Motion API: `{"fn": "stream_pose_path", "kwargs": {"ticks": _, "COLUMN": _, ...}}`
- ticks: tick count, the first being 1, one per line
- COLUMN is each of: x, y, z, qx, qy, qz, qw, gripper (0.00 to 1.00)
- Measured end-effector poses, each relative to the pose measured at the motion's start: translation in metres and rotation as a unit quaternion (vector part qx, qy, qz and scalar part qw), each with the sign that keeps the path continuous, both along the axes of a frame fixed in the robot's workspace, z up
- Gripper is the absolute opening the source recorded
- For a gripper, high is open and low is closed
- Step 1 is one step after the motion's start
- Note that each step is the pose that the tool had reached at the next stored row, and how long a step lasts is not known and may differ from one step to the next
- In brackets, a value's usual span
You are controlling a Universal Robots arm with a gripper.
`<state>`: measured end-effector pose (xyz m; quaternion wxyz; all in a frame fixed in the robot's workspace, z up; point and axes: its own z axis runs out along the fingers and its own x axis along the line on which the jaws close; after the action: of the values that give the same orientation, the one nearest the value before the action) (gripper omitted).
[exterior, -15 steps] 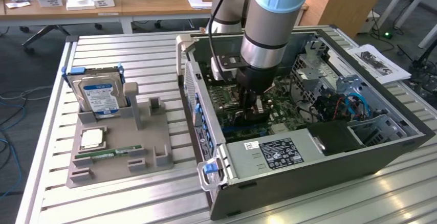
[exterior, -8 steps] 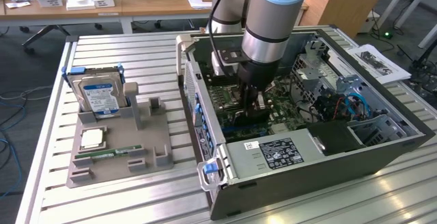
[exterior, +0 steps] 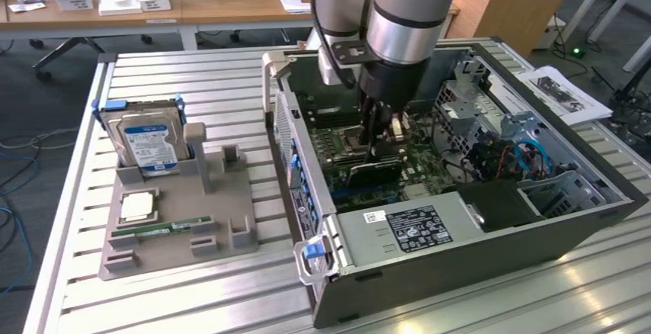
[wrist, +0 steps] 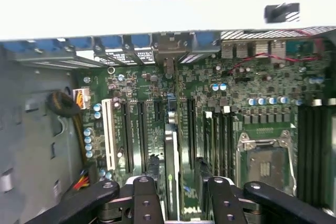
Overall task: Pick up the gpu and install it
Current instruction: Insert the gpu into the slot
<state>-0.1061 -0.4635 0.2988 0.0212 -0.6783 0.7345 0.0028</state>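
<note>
Inspection of the exterior view found the gripper (exterior: 382, 145) lowered inside the open computer case (exterior: 569, 227), directly over the motherboard (exterior: 351, 139), with the gpu (exterior: 368, 168) standing on edge at its tips. On the wrist view, the fingers (wrist: 148, 198) stood apart, one to each side of the gpu (wrist: 170, 174). The card's long axis ran along the expansion slots (wrist: 134, 135), just beneath the gripper (wrist: 178, 200), apparently seated.

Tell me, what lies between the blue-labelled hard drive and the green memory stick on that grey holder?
A square pale processor chip lies flat between the hard drive and the memory stick, seen in the exterior view.
</note>
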Motion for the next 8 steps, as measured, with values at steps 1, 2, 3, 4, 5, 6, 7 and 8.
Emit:
{"fn": "stream_pose_path", "kwargs": {"ticks": 1, "x": 0.000, "y": 0.0000, "z": 0.0040, "qx": 0.0000, "qy": -0.0001, "qz": 0.000, "qw": 1.0000, "gripper": 0.40}}
{"fn": "stream_pose_path", "kwargs": {"ticks": 2, "x": 0.000, "y": 0.0000, "z": 0.0080, "qx": 0.0000, "qy": -0.0002, "qz": 0.000, "qw": 1.0000, "gripper": 0.40}}
{"fn": "stream_pose_path", "kwargs": {"ticks": 3, "x": 0.000, "y": 0.0000, "z": 0.0120, "qx": 0.0000, "qy": -0.0003, "qz": 0.000, "qw": 1.0000, "gripper": 0.40}}
{"fn": "stream_pose_path", "kwargs": {"ticks": 4, "x": 0.000, "y": 0.0000, "z": 0.0161, "qx": 0.0000, "qy": -0.0003, "qz": 0.000, "qw": 1.0000, "gripper": 0.40}}
{"fn": "stream_pose_path", "kwargs": {"ticks": 5, "x": 0.000, "y": 0.0000, "z": 0.0199, "qx": 0.0000, "qy": -0.0004, "qz": 0.000, "qw": 1.0000, "gripper": 0.40}}
{"fn": "stream_pose_path", "kwargs": {"ticks": 6, "x": 0.000, "y": 0.0000, "z": 0.0233, "qx": 0.0000, "qy": -0.0006, "qz": 0.000, "qw": 1.0000, "gripper": 0.40}}
{"fn": "stream_pose_path", "kwargs": {"ticks": 7, "x": 0.000, "y": 0.0000, "z": 0.0259, "qx": 0.0000, "qy": -0.0007, "qz": 0.000, "qw": 1.0000, "gripper": 0.40}}
{"fn": "stream_pose_path", "kwargs": {"ticks": 8, "x": 0.000, "y": 0.0000, "z": 0.0274, "qx": -0.0002, "qy": -0.0008, "qz": 0.000, "qw": 1.0000, "gripper": 0.40}}
